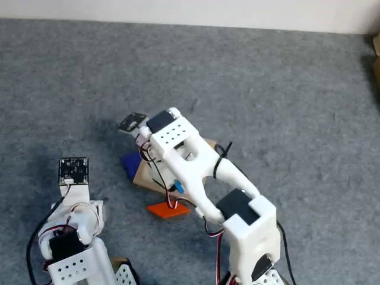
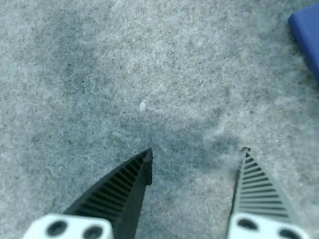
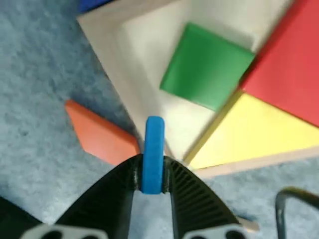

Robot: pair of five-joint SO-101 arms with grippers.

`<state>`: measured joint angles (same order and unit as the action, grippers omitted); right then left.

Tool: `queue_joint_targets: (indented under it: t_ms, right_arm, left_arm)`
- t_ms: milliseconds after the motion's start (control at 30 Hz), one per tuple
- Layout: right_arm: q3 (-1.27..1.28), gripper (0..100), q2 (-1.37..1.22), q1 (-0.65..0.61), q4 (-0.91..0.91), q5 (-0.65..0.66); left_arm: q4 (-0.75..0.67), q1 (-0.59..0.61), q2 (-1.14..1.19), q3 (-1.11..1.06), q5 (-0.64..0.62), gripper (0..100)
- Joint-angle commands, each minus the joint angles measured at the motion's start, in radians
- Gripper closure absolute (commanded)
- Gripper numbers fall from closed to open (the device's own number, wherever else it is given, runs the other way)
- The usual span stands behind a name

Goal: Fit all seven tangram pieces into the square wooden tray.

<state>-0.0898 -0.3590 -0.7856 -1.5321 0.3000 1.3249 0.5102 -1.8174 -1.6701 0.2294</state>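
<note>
My right gripper (image 3: 153,162) is shut on a light blue piece (image 3: 153,149) held on edge just above the rim of the square wooden tray (image 3: 107,45). Inside the tray lie a green square (image 3: 207,67), a red piece (image 3: 289,69) and a yellow piece (image 3: 254,134). An orange piece (image 3: 102,134) lies on the carpet just outside the tray's rim. In the high view the right arm covers most of the tray (image 1: 144,175), with the orange piece (image 1: 168,209) at its near side. A dark blue piece (image 1: 130,163) touches the tray's left corner. My left gripper (image 2: 197,154) hangs open over bare carpet, the dark blue piece (image 2: 306,37) off to one side.
Grey carpet covers the whole table. The small black and white thing just behind the tray is part of my right arm. The left arm's base (image 1: 77,261) sits at the near left, and a cable (image 3: 289,199) shows beside the right gripper.
</note>
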Motion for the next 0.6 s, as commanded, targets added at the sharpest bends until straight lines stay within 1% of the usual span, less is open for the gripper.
queue_joint_targets:
  t_ms: [0,67,200,333,567]
  right_arm:
    - [0.008,99.0,0.068,-0.007,0.042,-0.009]
    - [0.012,95.8,0.067,-0.007,0.042,-0.009]
    - [0.012,86.4,0.067,-0.007,0.042,-0.009]
    - [0.01,85.8,0.067,0.007,0.042,-0.008]
    - [0.004,85.8,0.067,0.105,0.048,-0.005]
  left_arm:
    - [0.002,0.005,-0.007,0.035,-0.011,73]
    - [0.002,0.005,-0.007,0.035,-0.011,73]
    - [0.002,0.007,-0.007,0.035,-0.011,73]
    - [0.002,0.007,-0.007,0.035,-0.011,73]
    - [0.002,0.007,-0.007,0.035,-0.011,73]
